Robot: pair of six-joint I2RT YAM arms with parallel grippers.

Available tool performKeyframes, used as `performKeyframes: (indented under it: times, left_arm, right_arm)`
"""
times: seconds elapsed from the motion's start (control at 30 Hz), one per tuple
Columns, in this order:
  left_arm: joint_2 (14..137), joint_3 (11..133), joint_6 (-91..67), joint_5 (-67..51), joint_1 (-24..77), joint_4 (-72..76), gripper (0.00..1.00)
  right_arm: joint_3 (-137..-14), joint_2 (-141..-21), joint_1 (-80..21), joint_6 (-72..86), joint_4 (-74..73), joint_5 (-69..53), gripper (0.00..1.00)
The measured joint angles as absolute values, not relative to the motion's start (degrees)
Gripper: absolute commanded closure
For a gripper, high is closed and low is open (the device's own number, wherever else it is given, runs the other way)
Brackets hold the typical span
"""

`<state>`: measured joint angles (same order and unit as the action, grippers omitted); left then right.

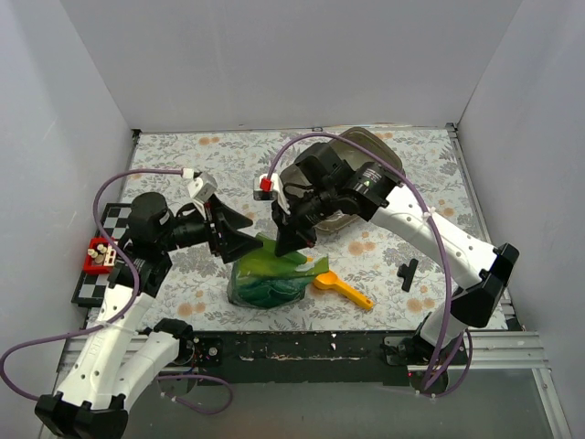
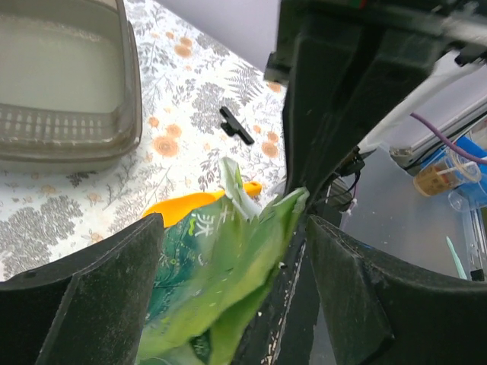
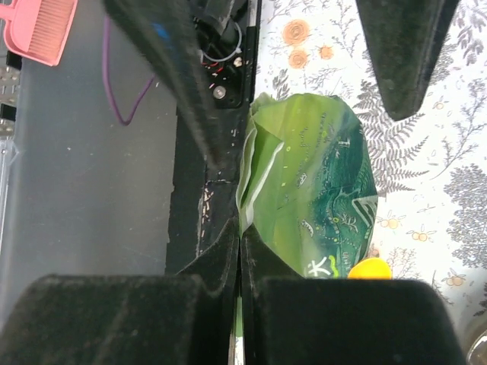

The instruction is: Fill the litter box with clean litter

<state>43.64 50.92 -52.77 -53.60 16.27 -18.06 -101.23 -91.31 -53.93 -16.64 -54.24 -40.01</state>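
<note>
At the front of the table [image 1: 384,261], the right gripper [image 1: 294,240] pinched the top of the green bag [image 1: 270,282]; the left gripper [image 1: 256,238] straddled it, jaws wide apart.

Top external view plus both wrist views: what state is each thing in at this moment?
green bag: upright on the table, top crumpled, top edge pinched.
right gripper: jaws shut on the green bag's top edge.
left gripper: jaws open either side of the bag's top, not closed on it.
litter box: upright on the table; contents unclear.
scoop: lying flat beside the bag, untouched.
</note>
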Motion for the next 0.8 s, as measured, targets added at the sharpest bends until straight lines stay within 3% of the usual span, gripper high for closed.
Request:
performKeyframes:
  times: [0.33,0.6,0.67,0.8]
  left_arm:
    - [38.68,43.46,-52.05,-53.39,18.35,-19.57,0.25]
    - [36.69,41.89,-52.25,-50.50,20.53,-19.88,0.35]
    - [36.88,41.85,-52.10,-49.65,20.80,-19.90,0.46]
    - [38.04,41.71,-51.35,-47.37,21.04,-20.21,0.87]
  right_arm:
    - [-101.01,-90.65,-55.48,-14.90,-55.66,-39.46,0.99]
    - [-106.21,-94.08,-55.70,-12.47,-55.88,-37.58,0.99]
    - [-107.59,-94.94,-55.96,-11.90,-56.07,-37.30,0.99]
    - [-110.00,-96.68,-56.90,-10.96,-55.83,-36.10,0.99]
